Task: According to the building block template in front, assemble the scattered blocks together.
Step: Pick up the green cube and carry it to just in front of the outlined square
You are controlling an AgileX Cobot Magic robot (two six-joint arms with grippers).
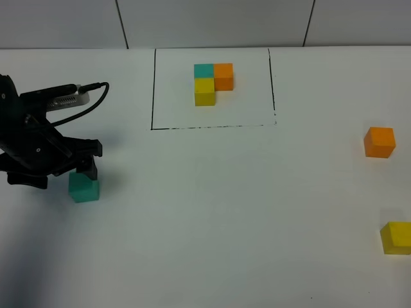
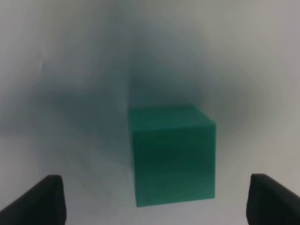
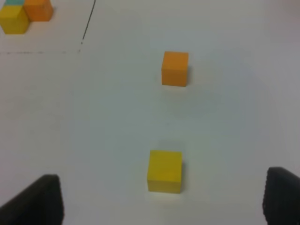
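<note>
White table (image 1: 212,244), one arm in the high view, at the left edge.

Black outline (image 1: 153,90): thin rectangle against the far edge, about mid-width. Its near side is patchy, almost dotted.

Left gripper (image 2: 154,187): low over the table by the left edge, jaws wide open, gripping nothing. A black cable (image 1: 96,96) loops off the arm.

Right gripper (image 3: 164,180): out of the high view. Its wrist camera shows both fingertips spread wide with nothing clamped, so it is open.

Template (image 1: 213,82): inside the outline, toward its far side, three cubes touching in an L. Teal is at the far left, orange to its right, yellow in front of the teal.

Scattered blocks, all flat on the table and well apart from each other:
- teal cube (image 1: 84,188): near the left edge, mid-depth, sitting between the left fingers with clear gaps on both sides. In the high view one finger overlaps its far edge; can't tell if they touch.
- orange cube (image 1: 379,142): by the right edge, mid-depth.
- yellow cube (image 1: 396,237): right edge, toward the near right corner, just ahead of the right fingertips and lined up between them.
</note>
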